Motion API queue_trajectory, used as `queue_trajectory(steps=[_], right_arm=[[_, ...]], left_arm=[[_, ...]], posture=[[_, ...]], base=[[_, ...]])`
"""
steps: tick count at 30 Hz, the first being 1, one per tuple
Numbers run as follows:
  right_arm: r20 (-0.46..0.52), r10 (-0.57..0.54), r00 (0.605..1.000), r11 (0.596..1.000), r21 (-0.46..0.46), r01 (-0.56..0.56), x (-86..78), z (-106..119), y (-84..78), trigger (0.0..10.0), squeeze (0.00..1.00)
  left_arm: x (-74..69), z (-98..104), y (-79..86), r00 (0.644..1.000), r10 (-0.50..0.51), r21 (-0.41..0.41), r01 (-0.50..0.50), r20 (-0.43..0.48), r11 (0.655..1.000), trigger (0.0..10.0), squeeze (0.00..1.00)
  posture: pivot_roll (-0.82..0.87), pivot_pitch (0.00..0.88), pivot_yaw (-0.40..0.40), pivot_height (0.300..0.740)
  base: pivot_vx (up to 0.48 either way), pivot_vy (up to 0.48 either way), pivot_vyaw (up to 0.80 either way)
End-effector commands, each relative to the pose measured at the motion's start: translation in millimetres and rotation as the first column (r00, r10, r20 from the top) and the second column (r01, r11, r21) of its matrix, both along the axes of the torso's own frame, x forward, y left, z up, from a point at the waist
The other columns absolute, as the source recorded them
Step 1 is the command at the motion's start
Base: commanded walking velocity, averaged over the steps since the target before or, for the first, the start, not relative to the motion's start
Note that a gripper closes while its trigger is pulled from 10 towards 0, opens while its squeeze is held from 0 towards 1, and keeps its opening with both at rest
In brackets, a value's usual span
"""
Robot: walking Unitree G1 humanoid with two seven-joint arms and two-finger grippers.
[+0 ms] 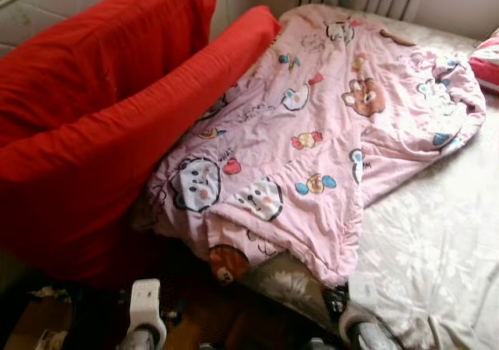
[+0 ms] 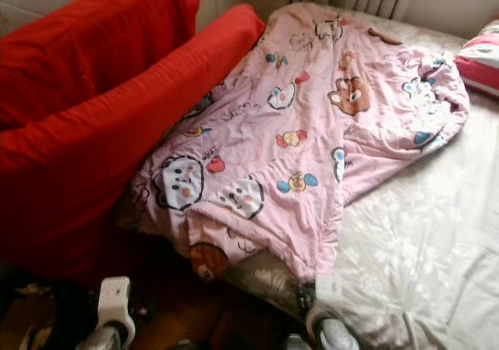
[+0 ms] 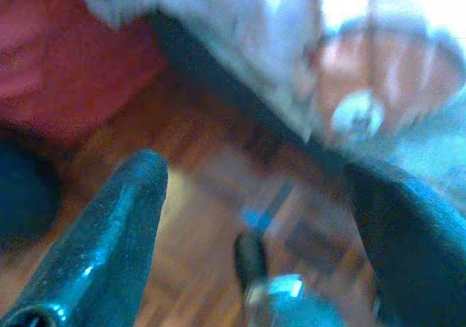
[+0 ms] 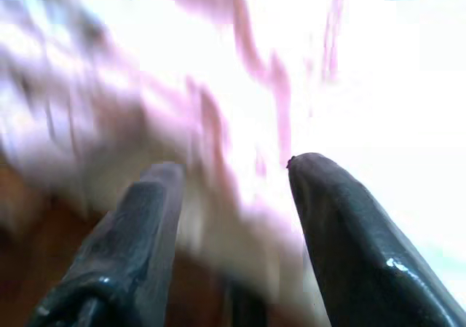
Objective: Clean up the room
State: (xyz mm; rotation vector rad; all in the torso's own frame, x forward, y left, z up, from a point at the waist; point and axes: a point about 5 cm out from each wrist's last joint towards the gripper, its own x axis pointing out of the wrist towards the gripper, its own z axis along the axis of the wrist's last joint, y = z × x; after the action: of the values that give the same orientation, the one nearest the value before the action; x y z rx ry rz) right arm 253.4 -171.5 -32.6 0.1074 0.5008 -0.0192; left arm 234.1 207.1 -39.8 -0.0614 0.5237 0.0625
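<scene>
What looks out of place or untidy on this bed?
The pink cartoon-print blanket lies crumpled and askew across the bed, one corner hanging over the near edge toward the wooden floor. Two red cushions lean beside it, the lower one overlapping the blanket's edge. Both tools are open and low at the bed's edge.

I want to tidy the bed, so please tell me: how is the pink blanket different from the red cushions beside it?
The pink blanket carries cartoon prints; the red cushions are plain. The blanket lies flat and crumpled over the bed, one corner drooping off its edge, while the cushions lean up on edge alongside. The blanket is thin, the cushions thick. Both are soft bedding.
</scene>
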Motion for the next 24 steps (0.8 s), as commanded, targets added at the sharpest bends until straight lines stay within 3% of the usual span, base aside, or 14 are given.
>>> queue_trajectory(steps=[1,11,15,24], right_arm=[[0.02,-0.016,1.0,1.0,0.004,0.016,-4.6,-0.9,-5.1,10.0,0.0],[0.133,0.035,0.991,0.999,-0.002,-0.035,6.0,12.9,-1.9,10.0,0.0],[0.196,0.047,0.979,0.999,0.011,-0.05,5.4,18.3,-3.0,10.0,0.0],[0.246,0.035,0.969,0.999,0.018,-0.04,11.3,26.0,0.5,10.0,0.0]], left_arm=[[-4.3,-1.3,2.1,1.0,0.015,-0.006,-0.015,0.011,1.0,10.0,0.0],[6.0,13.7,2.0,0.988,0.011,-0.002,-0.011,0.151,1.0,10.0,0.0],[8.1,40.6,3.8,0.93,0.023,0.021,-0.033,0.367,0.999,10.0,0.0],[17.0,56.9,-12.3,0.894,-0.018,0.03,0.005,0.447,1.0,10.0,0.0]], posture=[[0.0,0.222,0.013,0.74],[0.0,0.229,0.003,0.74],[0.0,0.243,-0.007,0.74],[0.0,0.249,-0.009,0.74]], base=[[0.0,0.0,0.0],[0.0,0.0,0.0],[0.0,0.0,0.0],[0.0,0.0,0.0]])
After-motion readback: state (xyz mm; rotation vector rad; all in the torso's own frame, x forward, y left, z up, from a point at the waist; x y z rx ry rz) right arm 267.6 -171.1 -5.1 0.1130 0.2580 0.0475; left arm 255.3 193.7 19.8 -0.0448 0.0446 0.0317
